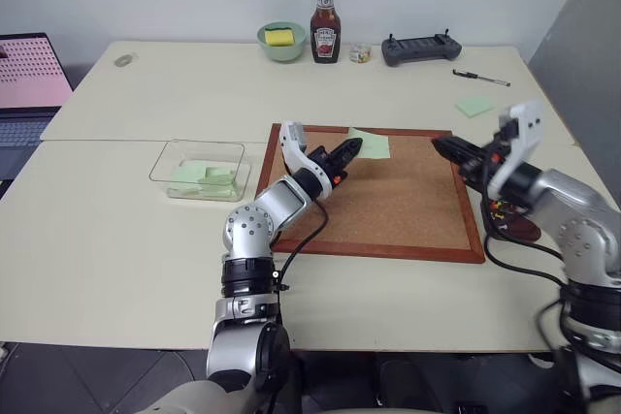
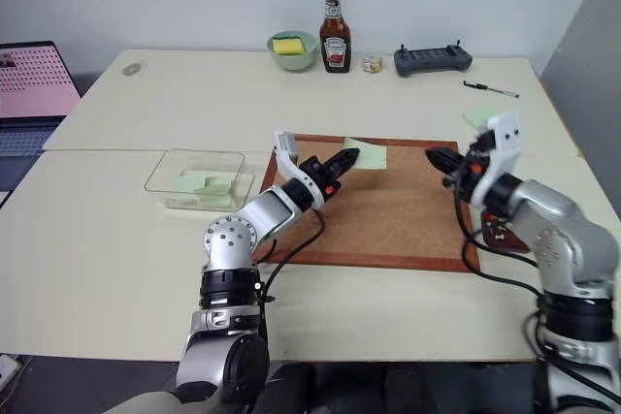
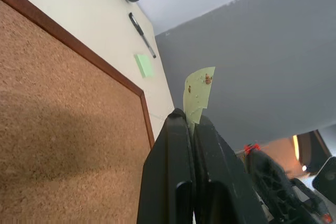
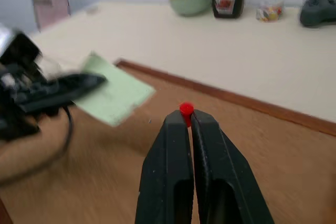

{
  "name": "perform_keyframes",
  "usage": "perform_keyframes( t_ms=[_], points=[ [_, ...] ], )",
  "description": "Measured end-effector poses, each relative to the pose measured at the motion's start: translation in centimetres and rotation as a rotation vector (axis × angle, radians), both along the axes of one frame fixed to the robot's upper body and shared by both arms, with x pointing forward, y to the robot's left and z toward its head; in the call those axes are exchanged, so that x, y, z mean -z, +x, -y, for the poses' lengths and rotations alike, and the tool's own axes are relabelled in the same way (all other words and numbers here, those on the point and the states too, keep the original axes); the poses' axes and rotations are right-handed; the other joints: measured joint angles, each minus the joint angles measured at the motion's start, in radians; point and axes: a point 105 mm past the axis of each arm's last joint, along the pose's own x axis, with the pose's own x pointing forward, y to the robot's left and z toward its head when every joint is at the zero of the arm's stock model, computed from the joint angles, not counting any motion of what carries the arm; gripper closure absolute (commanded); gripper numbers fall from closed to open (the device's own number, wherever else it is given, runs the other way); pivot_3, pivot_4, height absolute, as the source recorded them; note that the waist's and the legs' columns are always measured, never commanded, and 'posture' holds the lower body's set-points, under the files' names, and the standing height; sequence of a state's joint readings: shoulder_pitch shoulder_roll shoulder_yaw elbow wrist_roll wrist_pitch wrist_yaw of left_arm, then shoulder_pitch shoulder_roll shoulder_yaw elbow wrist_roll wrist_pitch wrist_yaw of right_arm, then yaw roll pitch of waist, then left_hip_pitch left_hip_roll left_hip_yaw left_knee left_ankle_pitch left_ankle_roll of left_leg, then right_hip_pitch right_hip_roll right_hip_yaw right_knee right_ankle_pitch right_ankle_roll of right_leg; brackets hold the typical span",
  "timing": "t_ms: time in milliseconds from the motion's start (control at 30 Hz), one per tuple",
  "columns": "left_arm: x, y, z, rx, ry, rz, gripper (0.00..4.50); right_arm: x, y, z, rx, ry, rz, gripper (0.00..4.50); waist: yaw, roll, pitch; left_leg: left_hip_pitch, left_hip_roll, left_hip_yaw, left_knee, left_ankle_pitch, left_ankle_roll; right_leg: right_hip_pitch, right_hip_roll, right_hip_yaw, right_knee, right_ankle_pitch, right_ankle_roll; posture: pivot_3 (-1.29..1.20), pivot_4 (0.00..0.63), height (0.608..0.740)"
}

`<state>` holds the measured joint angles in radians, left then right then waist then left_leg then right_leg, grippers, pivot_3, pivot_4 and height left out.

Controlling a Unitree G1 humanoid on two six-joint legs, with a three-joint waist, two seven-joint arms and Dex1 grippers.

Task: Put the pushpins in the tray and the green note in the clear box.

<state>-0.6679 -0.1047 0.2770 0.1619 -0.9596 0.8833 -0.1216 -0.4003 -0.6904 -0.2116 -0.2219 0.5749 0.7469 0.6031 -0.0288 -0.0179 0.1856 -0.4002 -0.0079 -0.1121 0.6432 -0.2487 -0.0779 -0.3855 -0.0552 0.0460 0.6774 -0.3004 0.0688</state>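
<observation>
Left gripper [image 1: 357,148] is pinching the green note [image 1: 372,143] above the cork board [image 1: 408,201], not yet boxed. Right gripper [image 4: 187,118] is pinching a red pushpin [image 4: 186,109], not yet in the tray [image 1: 519,230]; clear box [image 1: 199,171] is waiting.

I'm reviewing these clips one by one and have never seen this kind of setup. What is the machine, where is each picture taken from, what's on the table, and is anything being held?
This is a humanoid robot with two arms, each ending in a two-fingered black gripper. Two pictures come from its head, looking down over the table; the other two come from cameras on each wrist, looking along the fingers.

On the table lie a cork board, a clear box already containing green notes, a small dark tray with pushpins at the board's right edge, and, at the back, a ketchup bottle and a green bowl.

The left gripper is shut on a green note. The right gripper pinches a red pushpin.
</observation>
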Motion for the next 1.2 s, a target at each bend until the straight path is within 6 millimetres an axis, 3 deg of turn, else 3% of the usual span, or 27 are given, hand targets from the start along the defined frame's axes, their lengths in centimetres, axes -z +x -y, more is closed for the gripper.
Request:
perform_keyframes(
  t_ms=[200,333,700,733,1000,1167,1200],
  points=[
    [0.5,-0.6,0.8,0.039,0.06,0.023,4.44,3.0,-1.5,5.6,0.064,-0.372,-0.078,4.5,-0.002,0.0,0.0,0.001,0.001,0.001,0.001,0.0,0.0,0.001,0.0,0.001,0.001,0.0,0.0,0.0,0.15,0.74],
    [0.6,-0.8,1.1,0.056,0.075,0.035,4.44,4.9,-2.0,8.6,0.108,-0.509,-0.15,4.5,-0.005,0.0,0.0,0.002,0.001,0.002,0.002,0.0,0.0,0.001,0.0,0.001,0.001,0.0,0.0,0.0,0.15,0.74],
    [0.6,-1.1,1.3,0.069,0.09,0.053,4.44,6.9,-2.4,10.6,0.103,-0.643,-0.229,4.5,-0.001,0.0,0.0,0.002,0.001,0.001,0.002,0.001,-0.001,0.001,0.0,0.001,0.001,0.0,0.0,0.0,0.15,0.74],
    [0.6,-1.1,1.3,0.07,0.091,0.053,4.5,7.0,-2.5,10.6,0.101,-0.645,-0.232,3.99,-0.001,0.0,0.0,0.002,0.001,0.001,0.002,0.001,-0.001,0.001,0.0,0.001,0.001,0.0,0.0,0.0,0.15,0.74],
    [0.7,-1.1,1.3,0.068,0.093,0.053,4.5,7.3,-2.6,11.0,0.098,-0.665,-0.253,2.36,-0.001,0.0,0.0,0.002,0.001,0.001,0.002,0.001,-0.001,0.002,0.0,0.001,0.001,0.0,0.0,0.0,0.15,0.74],
    [0.7,-1.0,1.2,0.067,0.094,0.054,4.5,6.2,-2.2,10.8,0.099,-0.644,-0.217,1.4,-0.001,0.0,0.0,0.002,0.001,0.001,0.002,0.001,-0.001,0.002,0.0,0.001,0.001,0.0,0.0,0.0,0.15,0.74],
    [0.7,-1.0,1.1,0.065,0.098,0.054,4.5,5.7,-2.2,10.6,0.092,-0.627,-0.204,1.4,-0.001,0.0,0.0,0.002,0.001,0.001,0.002,0.001,-0.001,0.002,0.0,0.001,0.001,0.0,0.0,0.0,0.15,0.74]
  ],
)
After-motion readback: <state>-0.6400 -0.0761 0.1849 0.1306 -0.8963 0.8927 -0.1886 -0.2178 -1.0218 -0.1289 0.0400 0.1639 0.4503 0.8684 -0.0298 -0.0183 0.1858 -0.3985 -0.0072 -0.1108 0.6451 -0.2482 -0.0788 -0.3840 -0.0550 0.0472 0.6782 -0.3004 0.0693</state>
